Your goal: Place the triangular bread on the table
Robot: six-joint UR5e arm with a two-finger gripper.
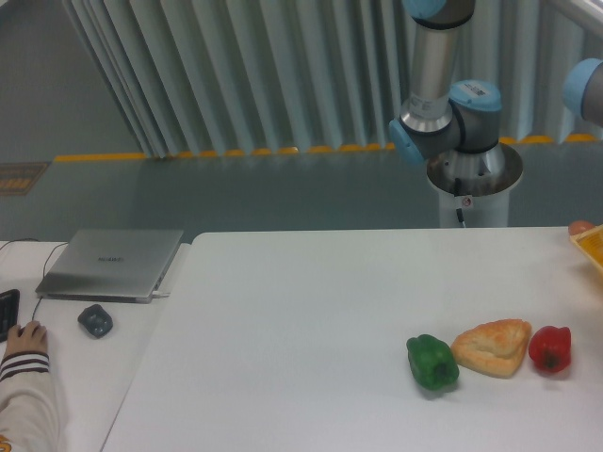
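Triangular bread [492, 347] is lying flat on the white counter [301, 320] at the lower right of the frame, sitting between a green pepper [431, 362] on its left and a red pepper [550, 347] on its right, both just beside it. Robot arm joints are showing at the upper right; the end effector is lying outside the frame. A silver laptop [111, 263], its lid writing too small to read, and a dark mouse [94, 320] are resting on the adjoining desk at left.
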